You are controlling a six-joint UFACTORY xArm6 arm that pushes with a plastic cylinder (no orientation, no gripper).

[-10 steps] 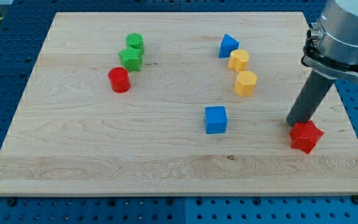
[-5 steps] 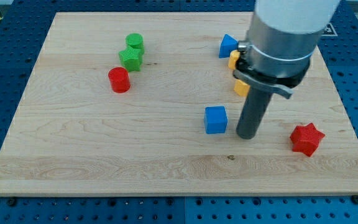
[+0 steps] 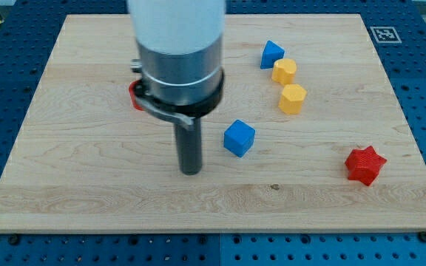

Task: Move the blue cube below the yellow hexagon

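The blue cube (image 3: 239, 138) lies near the board's middle, turned at an angle. Two yellow blocks stand up and to its right: one yellow hexagon (image 3: 292, 98) and another yellow block (image 3: 284, 72) just above it. My tip (image 3: 190, 171) rests on the board to the left of the blue cube and slightly lower, a short gap away. The arm's thick body hides the board's upper left.
A blue triangular block (image 3: 271, 54) sits above the yellow blocks. A red star block (image 3: 364, 164) lies at the lower right. A red block (image 3: 134, 94) peeks out behind the arm at the left. The wooden board (image 3: 72, 177) ends in blue perforated table all around.
My tip swept from the red star at the right, past the blue cube, to the cube's left. The cube shifted slightly left and up and rotated. The green blocks became hidden by the arm.
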